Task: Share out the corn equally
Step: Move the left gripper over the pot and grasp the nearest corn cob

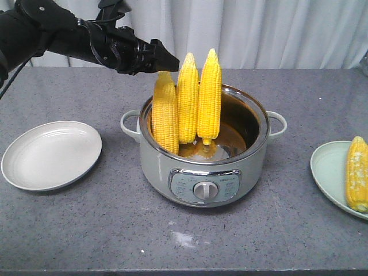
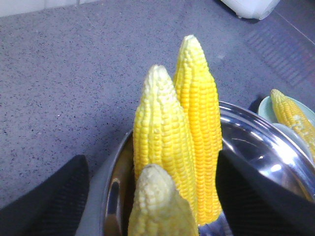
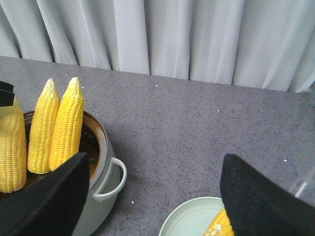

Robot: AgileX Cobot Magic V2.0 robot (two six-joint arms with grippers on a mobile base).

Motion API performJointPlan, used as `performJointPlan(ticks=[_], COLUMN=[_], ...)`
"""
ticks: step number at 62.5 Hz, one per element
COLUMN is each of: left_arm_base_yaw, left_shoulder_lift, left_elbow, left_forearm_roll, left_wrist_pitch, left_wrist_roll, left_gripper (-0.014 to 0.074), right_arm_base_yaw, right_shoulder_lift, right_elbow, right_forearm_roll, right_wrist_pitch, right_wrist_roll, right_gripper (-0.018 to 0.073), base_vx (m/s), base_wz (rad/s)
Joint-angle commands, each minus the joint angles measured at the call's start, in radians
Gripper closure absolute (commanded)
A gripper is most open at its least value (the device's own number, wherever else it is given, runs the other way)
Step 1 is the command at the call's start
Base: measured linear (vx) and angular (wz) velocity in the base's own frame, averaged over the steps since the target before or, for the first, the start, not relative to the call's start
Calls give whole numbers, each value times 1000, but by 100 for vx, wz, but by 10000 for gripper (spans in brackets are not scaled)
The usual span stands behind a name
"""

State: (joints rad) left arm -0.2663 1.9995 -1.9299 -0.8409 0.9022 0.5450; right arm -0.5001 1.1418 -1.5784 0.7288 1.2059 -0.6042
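4 corn cobs (image 1: 165,115) (image 1: 187,100) (image 1: 209,98) (image 1: 357,172), 2 plates (image 1: 52,155) (image 1: 328,169), 1 pot (image 1: 172,178) w/ 2 handles (image 1: 129,124) (image 1: 278,123), 1 knob (image 1: 203,190).

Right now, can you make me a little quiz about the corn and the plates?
1. How many corn cobs stand in the electric pot?
2. True or false: one cob lies on the green plate.
3. What is the left claw closest to?
A. the leftmost cob in the pot
B. the cream plate
C. the pot's dial

Key: 1. three; 2. true; 3. A
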Motion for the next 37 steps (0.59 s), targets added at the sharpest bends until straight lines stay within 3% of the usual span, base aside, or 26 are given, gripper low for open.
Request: performJointPlan(ticks=[1,37], left_arm_base_yaw=[-7,-9], left_shoulder_lift=[-46,-34], left_elbow=[-31,-31], left_forearm_roll=[-55,-55], left_wrist_pitch=[-16,34], left_wrist_roll=[5,5], left_gripper=[71,74], right_arm_base_yaw=[-2,-2], right_shoulder_lift=[-7,-7], right_elbow=[-25,-25], right_forearm_roll=[39,39], right_wrist_pitch=[-49,-47], right_wrist_roll=[1,5], right_gripper=[31,31], base_vx=[0,0], base_wz=[0,0])
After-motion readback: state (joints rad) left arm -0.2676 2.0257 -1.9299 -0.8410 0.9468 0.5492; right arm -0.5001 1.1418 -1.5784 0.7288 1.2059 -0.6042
